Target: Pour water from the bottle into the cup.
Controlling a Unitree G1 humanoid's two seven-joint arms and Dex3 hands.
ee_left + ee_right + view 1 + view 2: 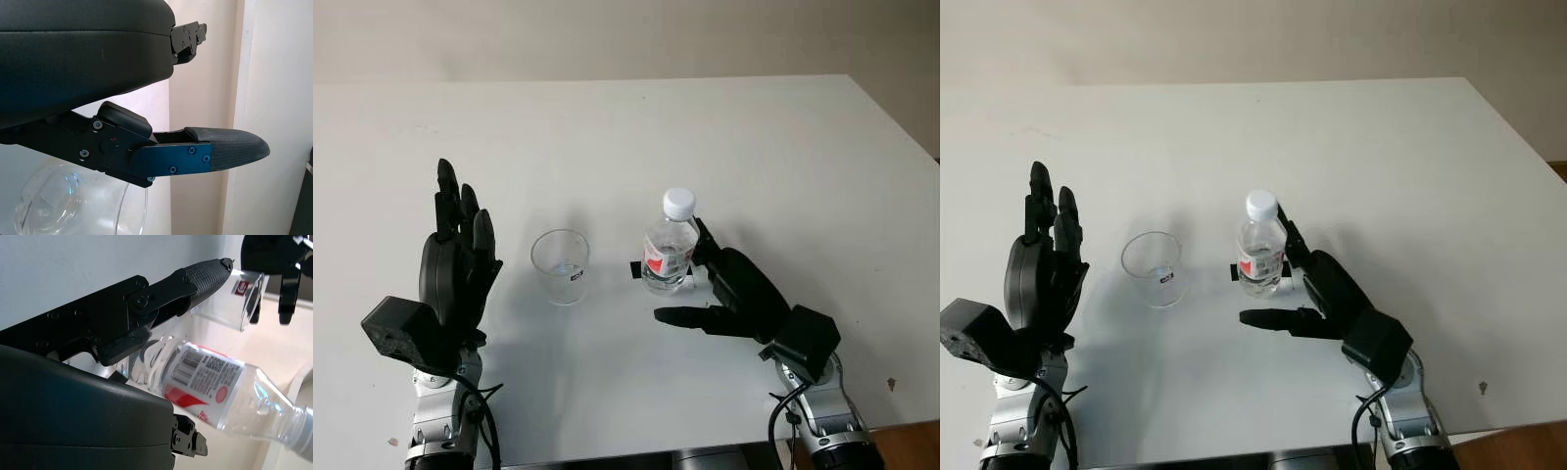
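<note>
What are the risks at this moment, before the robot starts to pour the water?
1. The bottle is capped; unless the cap comes off, tilting it would pour nothing.
2. The right hand is beside the bottle, open, fingers not closed around it. A push while closing might tip the upright bottle.
3. The cup looks light and stands free. The left hand is open beside it, not holding it, so a knock could move it.

Soft, even light falls on the white table (773, 147); faint shadows spread beside the cup (561, 265) and under the right hand (729, 294); the bottle (215, 382) shows crisp, the near black shell blurred.
</note>
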